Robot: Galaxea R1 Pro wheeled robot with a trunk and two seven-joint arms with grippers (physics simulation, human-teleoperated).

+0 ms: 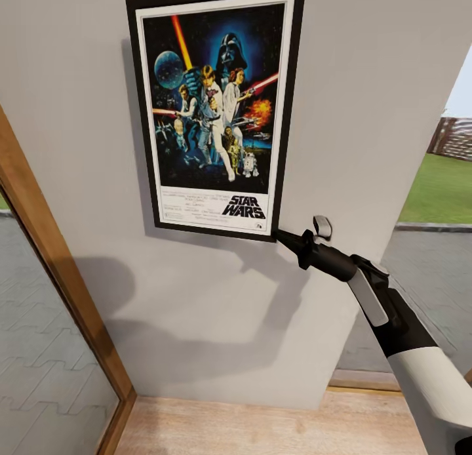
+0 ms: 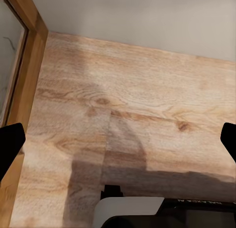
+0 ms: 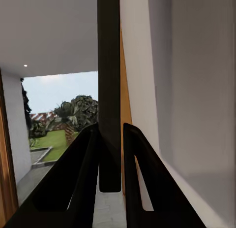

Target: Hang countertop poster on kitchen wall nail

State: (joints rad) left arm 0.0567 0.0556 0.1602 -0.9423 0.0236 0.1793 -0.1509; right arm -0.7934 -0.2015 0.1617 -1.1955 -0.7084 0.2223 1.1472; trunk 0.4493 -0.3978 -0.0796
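Observation:
The black-framed Star Wars poster (image 1: pixel 213 107) stands upright, a little off the grey wall (image 1: pixel 373 81), a little tilted. My right gripper (image 1: pixel 280 235) reaches up from the lower right and is shut on the poster's bottom right corner. In the right wrist view the dark frame edge of the poster (image 3: pixel 108 65) runs between the two black fingers (image 3: pixel 83 169), which press on it from both sides. My left gripper (image 2: pixel 118 142) is open over the pale wooden floor (image 2: pixel 137 90), with nothing between its tips. A nail can be made out on the wall, just above my right gripper. The kitchen countertop is out of view.
A wooden door frame (image 1: pixel 59 271) with a glass pane slants down the left side. To the right of the wall is an opening onto paving and a green lawn (image 1: pixel 439 186). Wooden floor (image 1: pixel 262 429) runs along the wall's foot.

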